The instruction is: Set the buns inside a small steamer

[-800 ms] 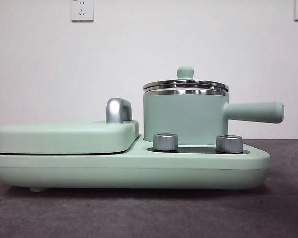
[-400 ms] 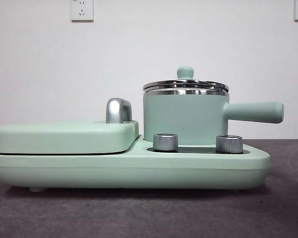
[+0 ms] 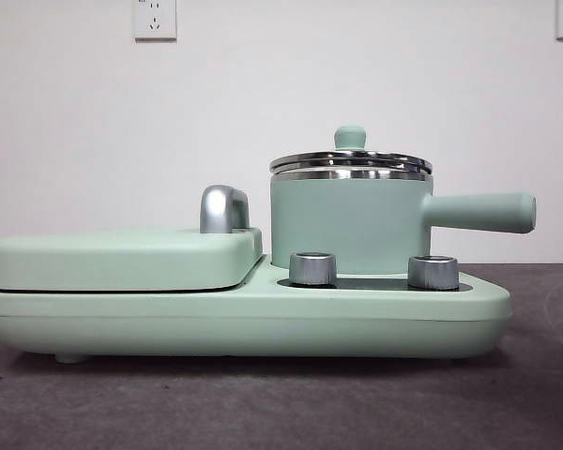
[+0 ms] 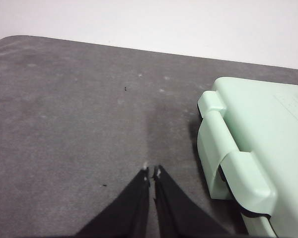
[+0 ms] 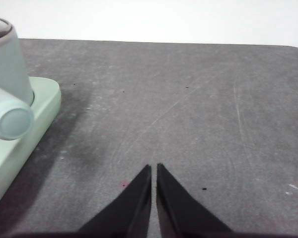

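The small steamer (image 3: 349, 223), a mint-green pot with a straight side handle (image 3: 479, 212), a steel rim and a lid with a green knob (image 3: 350, 137), stands on the right half of a mint-green cooker base (image 3: 244, 319). Its lid is on. The buns are out of view in every frame. My left gripper (image 4: 152, 172) is shut and empty above bare table, beside the cooker's left end (image 4: 248, 148). My right gripper (image 5: 154, 167) is shut and empty above bare table, to the side of the steamer's handle (image 5: 10, 121). Neither arm shows in the front view.
A flat mint-green griddle lid (image 3: 122, 258) with a chrome handle (image 3: 223, 208) covers the base's left half. Two steel dials (image 3: 312, 268) sit on the base in front of the pot. The table is dark grey felt (image 3: 281, 403), with a white wall behind.
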